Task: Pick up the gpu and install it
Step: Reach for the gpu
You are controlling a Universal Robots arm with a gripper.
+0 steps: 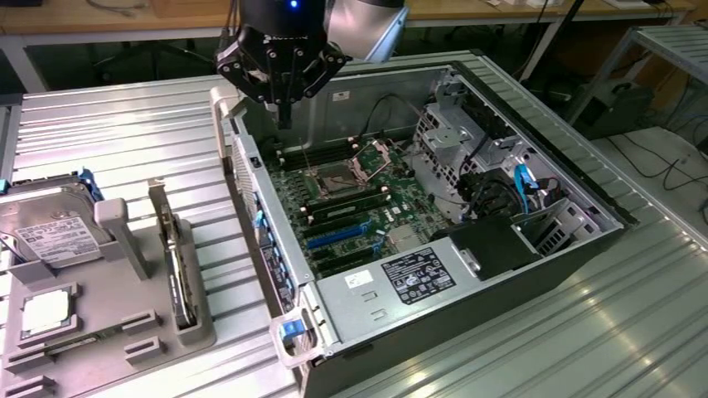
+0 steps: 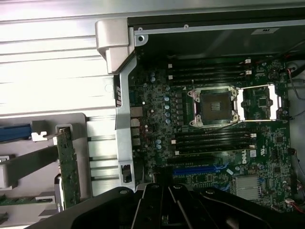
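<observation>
While the hand (image 1: 284,109) hangs over the open PC case (image 1: 465,332), up by the wall on the exterior view's left, its fingers are pinched together with nothing in them. The gpu (image 1: 177,267) isn't in the case, it's standing on its edge in a slot of the grey holder (image 1: 111,336) on the ribbed metal surface (image 1: 122,133), just beside the case and well apart from the hand. The wrist view catches its green board (image 2: 68,167) edge-on, so I can't really make out the cooler. A hard drive (image 1: 45,236) and a small square CPU chip (image 1: 46,313) share the holder. Inside, the motherboard (image 1: 354,211) has its CPU socket (image 2: 213,107) sitting open
</observation>
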